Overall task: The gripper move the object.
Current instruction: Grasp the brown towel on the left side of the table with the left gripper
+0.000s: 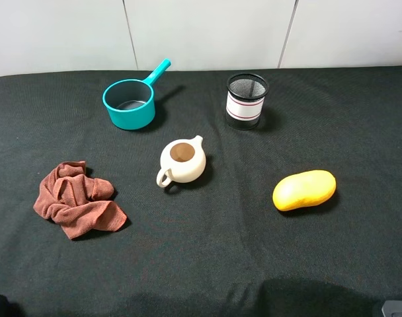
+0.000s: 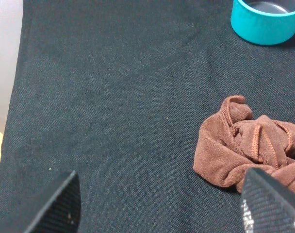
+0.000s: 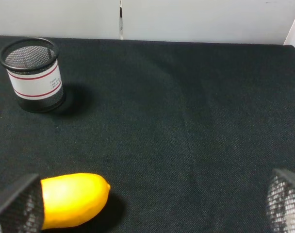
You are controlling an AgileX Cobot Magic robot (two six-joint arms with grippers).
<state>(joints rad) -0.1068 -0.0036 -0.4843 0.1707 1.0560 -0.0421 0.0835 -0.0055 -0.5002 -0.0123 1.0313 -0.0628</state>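
Black-draped tabletop, task object unnamed, likeliest the yellow mango right of centre in the high view: smooth, rounded, probably slippery, best pinched across its short middle; left gripper and right gripper fingers spread wide, empty.

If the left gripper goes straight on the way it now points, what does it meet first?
Probably the brown cloth, which lies just ahead of one finger of the left gripper. Its middle line shows only bare black table cover; depth is unclear.
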